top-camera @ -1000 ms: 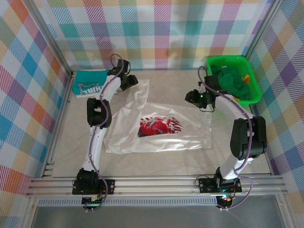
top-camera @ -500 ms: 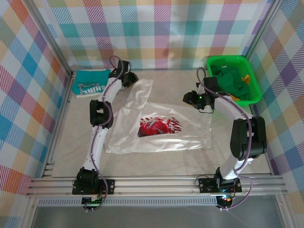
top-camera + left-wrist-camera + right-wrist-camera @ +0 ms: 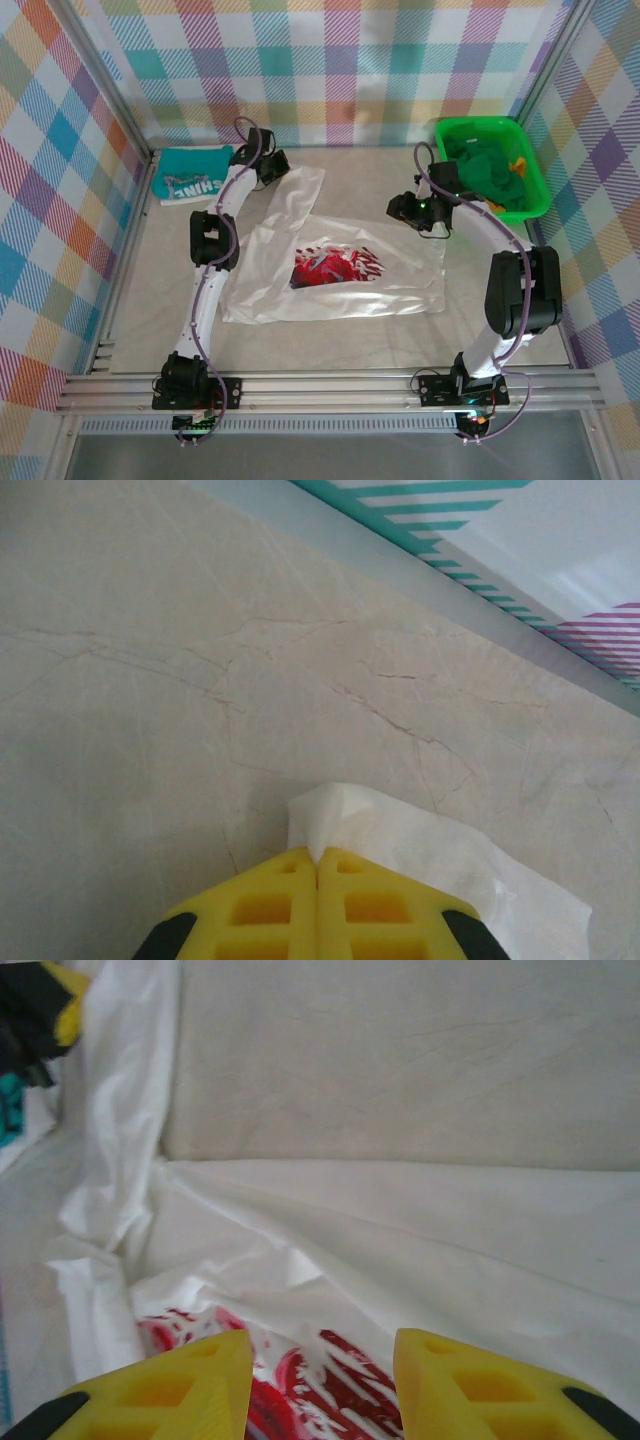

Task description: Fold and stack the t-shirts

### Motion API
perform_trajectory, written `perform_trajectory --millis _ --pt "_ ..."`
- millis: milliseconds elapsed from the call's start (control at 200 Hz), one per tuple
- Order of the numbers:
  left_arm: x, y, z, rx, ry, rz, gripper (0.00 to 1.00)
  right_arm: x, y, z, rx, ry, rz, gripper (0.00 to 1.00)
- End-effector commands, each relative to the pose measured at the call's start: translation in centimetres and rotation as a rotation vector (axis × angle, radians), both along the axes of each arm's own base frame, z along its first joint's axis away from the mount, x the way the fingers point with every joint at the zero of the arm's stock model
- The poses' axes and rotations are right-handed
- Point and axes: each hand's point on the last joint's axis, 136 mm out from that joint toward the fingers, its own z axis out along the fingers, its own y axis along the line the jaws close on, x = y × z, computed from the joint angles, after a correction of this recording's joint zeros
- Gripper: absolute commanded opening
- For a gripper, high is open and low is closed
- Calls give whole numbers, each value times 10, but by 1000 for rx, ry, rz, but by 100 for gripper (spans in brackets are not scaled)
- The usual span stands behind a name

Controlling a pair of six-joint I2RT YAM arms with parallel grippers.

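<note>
Two tees on the table point(image 3: 330, 340), with the green basket point(image 3: 478, 122) as landmark. The white tee point(image 3: 340, 285) lies spread flat to the left of the basket and nearer the arm bases. The teal tee point(image 3: 190, 175) sits at the same back edge as the basket but in the opposite corner, well apart from it.

The teal tee looks already folded into a packet and parked out of the way, probably as the base of the stack. Its long axis runs along the back wall.

The left gripper point(image 3: 318, 858) is left of the basket along the back edge, just beside the teal tee. Its fingers are pressed together, pinching a corner of white cloth. My read is that it draws this corner out to flatten a sleeve or edge before folding.

The right gripper point(image 3: 320, 1360) sits just left of the basket and slightly nearer. Its fingers are spread with nothing between them, over the white cloth above the red print. It is likely lining up to take the basket-side edge.

White tee's long axis runs left-right, toward and away from the basket side. One strip angles off to the back left, up to the left gripper. I cannot tell which end is the collar.
</note>
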Motion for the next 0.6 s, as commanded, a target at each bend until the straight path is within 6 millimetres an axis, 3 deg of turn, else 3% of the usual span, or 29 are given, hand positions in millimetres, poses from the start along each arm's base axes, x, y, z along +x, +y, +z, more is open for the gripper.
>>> perform_trajectory --millis 0,140,270,425,600 --pt "18 7 95 33 -224 -37 0 16 -14 -2 -108 15 -33 43" --pt "23 15 138 24 -321 -44 0 35 -6 5 -82 -18 -20 43" --pt "22 14 161 40 -377 -82 0 42 -23 -9 -176 55 -87 44" --pt "17 23 163 114 -374 -100 0 45 -55 -26 -313 139 -171 46" --pt "19 42 155 152 -362 -109 0 52 -67 -39 -376 195 -165 48"
